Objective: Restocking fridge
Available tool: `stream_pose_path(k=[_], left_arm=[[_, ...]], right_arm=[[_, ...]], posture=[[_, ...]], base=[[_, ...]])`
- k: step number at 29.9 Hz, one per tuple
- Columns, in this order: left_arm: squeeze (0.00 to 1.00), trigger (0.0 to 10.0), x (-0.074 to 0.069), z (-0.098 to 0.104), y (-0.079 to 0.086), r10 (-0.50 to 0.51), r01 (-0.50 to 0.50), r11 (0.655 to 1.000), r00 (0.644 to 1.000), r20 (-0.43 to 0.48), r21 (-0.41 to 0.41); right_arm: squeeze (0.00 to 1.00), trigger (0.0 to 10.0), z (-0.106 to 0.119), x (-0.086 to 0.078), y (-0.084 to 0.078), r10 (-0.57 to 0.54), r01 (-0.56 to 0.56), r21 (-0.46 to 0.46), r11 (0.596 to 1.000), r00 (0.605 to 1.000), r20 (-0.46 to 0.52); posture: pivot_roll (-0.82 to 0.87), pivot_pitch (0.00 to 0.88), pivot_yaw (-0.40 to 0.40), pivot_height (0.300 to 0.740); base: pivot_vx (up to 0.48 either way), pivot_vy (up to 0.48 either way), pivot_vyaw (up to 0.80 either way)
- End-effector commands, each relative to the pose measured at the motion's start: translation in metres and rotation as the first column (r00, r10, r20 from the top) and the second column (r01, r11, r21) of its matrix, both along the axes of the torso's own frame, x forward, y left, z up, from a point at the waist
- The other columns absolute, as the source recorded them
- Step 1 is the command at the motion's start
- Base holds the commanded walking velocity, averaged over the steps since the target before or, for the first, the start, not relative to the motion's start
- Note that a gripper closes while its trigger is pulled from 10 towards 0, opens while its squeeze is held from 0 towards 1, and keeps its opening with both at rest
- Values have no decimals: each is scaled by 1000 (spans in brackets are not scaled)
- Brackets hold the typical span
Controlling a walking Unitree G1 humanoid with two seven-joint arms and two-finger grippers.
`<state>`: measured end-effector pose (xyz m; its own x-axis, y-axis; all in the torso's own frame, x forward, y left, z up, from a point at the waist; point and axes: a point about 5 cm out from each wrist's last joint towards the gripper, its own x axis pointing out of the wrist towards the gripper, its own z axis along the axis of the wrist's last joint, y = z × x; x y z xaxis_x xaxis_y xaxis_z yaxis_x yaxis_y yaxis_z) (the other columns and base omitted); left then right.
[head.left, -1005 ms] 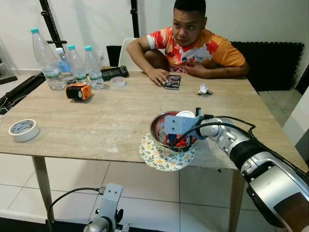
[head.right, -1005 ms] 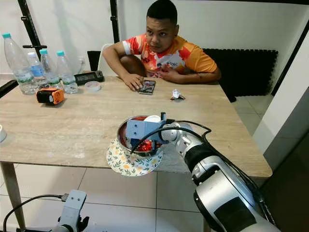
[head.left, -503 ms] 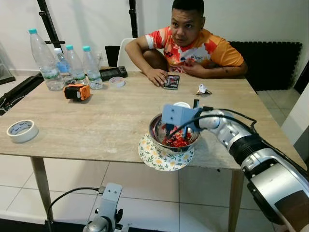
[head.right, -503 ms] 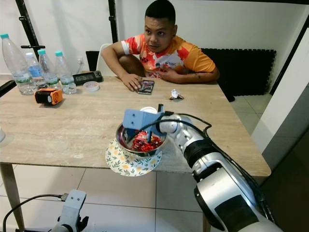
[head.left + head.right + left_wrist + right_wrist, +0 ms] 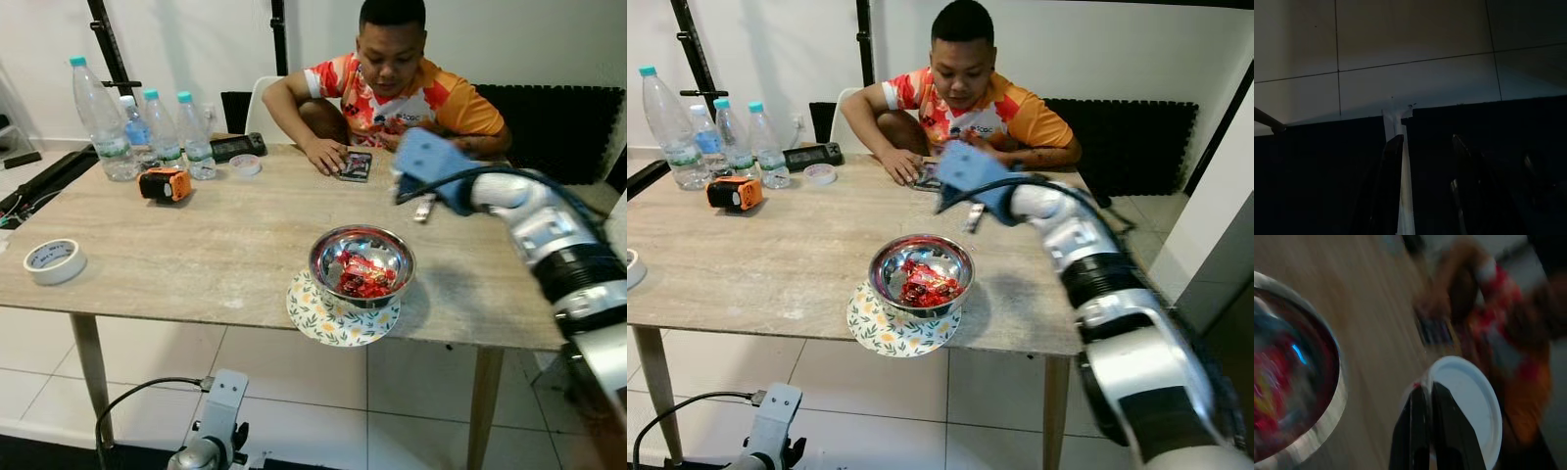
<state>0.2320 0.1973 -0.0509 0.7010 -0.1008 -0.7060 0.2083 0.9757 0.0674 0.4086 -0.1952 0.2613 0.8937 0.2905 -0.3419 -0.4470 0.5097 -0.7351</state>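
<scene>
The left gripper (image 5: 1425, 186) hangs idle at 6 o'clock below the table edge, its fingers apart over dim floor tiles; most of that wrist view is too dark to read. The right wrist view is motion-blurred, yet the right gripper (image 5: 1426, 431) shows its two fingers pressed together on the rim of a white lid (image 5: 1464, 406). In the head views the gripper's fingers are hidden behind its blue housing.

Nearest on the table (image 5: 225, 255), the steel bowl (image 5: 362, 266) of red-wrapped sweets (image 5: 364, 276) sits on a floral plate (image 5: 338, 315) overhanging the front edge. The right gripper is raised at about 1 o'clock from the bowl, apart from it. A tape roll (image 5: 53, 261) lies at 9 o'clock. Farther off stand water bottles (image 5: 147, 132) and an orange device (image 5: 164, 184); a seated person (image 5: 392, 88) rests a hand by a phone (image 5: 353, 166) at 12 o'clock.
</scene>
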Motion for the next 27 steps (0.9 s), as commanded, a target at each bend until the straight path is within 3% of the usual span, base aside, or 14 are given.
stream_pose_path(k=[1,2,5,7,14,16,17,18,20,22,23,27], left_arm=[[0,10000,-2,-1,6,-1,1,1000,1000,-11,17],[0,10000,-2,-1,6,-2,2,1000,1000,-13,19],[0,10000,-3,-1,7,-3,3,1000,1000,-14,20],[0,10000,-1,0,8,-2,3,1000,1000,-12,23],[0,10000,0,1,7,-2,2,1000,1000,-9,21],[0,10000,0,1,6,-4,4,1000,1000,-9,19],[0,10000,0,1,6,-4,4,1000,1000,-9,19],[0,10000,-1,0,6,-6,6,1000,1000,-10,19],[0,10000,-1,0,6,-6,6,1000,1000,-10,19],[0,10000,-1,0,6,-8,8,1000,1000,-12,20],[0,10000,-1,0,6,-8,8,1000,1000,-12,20],[0,10000,-1,0,7,-6,6,1000,1000,-12,21]], right_arm=[[0,941,-9,-2,-9,-38,38,-14,999,999,-22],[0,784,-13,-4,-22,-80,80,-19,997,996,-31],[0,784,-15,-6,-30,-105,105,-20,994,994,-38],[0,78,-29,-15,-52,-148,144,-52,988,985,-89],[0,0,-57,-33,-61,-58,46,-53,997,965,-256],[0,0,-68,-52,-60,101,-148,-89,985,913,-395],[0,0,-68,-52,-60,101,-148,-89,985,913,-395],[0,0,-72,-63,-56,187,-245,-62,968,859,-476],[0,0,-72,-63,-56,187,-245,-62,968,859,-476],[0,0,-74,-82,-37,339,-369,64,927,755,-562],[0,0,-74,-82,-37,339,-369,64,927,755,-562],[0,0,-69,-114,1,569,-510,284,812,581,-583]], posture=[[-22,0,-10,740],[-24,1,-8,740],[-24,1,-8,740],[-27,3,-3,740],[-28,4,-4,740],[-29,5,-2,740],[-29,5,-2,740],[-31,6,1,740],[-31,6,1,740],[-31,6,1,740],[-31,6,1,740],[-23,8,0,740]], base=[[0,0,0],[0,0,0],[0,0,0],[0,0,0],[0,0,0],[0,0,0],[0,0,0],[0,0,0],[0,0,0],[0,0,0],[0,0,0],[0,0,0]])
